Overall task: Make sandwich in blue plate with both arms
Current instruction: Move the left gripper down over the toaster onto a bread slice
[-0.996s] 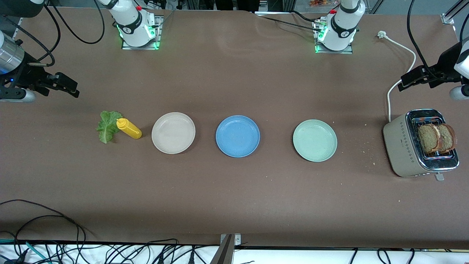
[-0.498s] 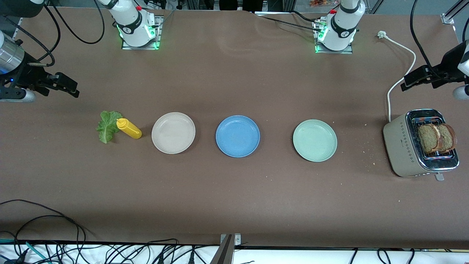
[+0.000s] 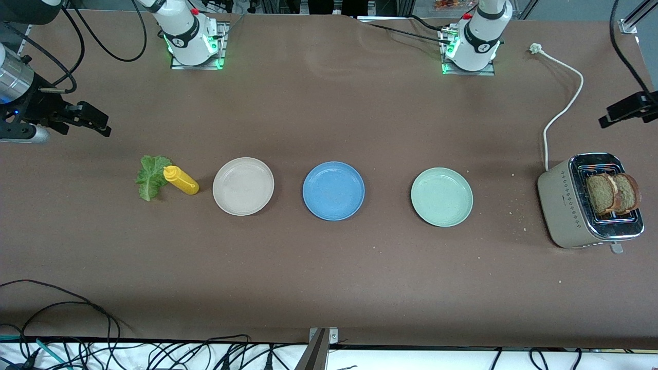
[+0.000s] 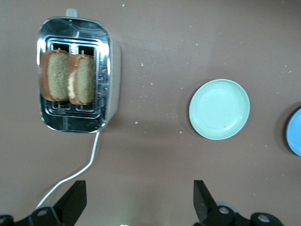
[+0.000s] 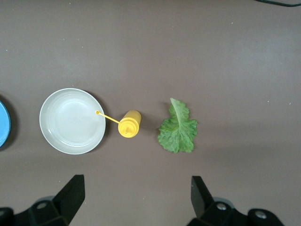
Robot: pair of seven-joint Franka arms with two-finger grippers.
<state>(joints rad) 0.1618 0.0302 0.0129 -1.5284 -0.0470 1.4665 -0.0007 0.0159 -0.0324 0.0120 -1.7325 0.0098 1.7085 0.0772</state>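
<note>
The blue plate (image 3: 333, 190) lies bare mid-table between two other plates; its rim also shows as blue plate (image 4: 295, 133) and blue plate (image 5: 3, 123). Two brown bread slices (image 3: 613, 193) stand in the toaster (image 3: 570, 203) at the left arm's end, seen as bread slices (image 4: 66, 77) in the left wrist view. A green lettuce leaf (image 3: 150, 176) lies flat at the right arm's end, as does the lettuce leaf (image 5: 178, 129). My left gripper (image 3: 611, 115) (image 4: 138, 190) hangs open over the table by the toaster's cord. My right gripper (image 3: 100, 123) (image 5: 136, 186) waits open over bare table near the lettuce.
A beige plate (image 3: 243, 186) and a pale green plate (image 3: 441, 197) flank the blue one. A yellow squeeze bottle (image 3: 180, 180) lies between lettuce and beige plate, nozzle over the plate's rim. The toaster's white cord (image 3: 560, 110) runs toward the left arm's base. Crumbs dot the table by the toaster.
My left gripper has drawn away toward the left arm's end of the table, now at the edge of the front view. The right arm has not moved.
</note>
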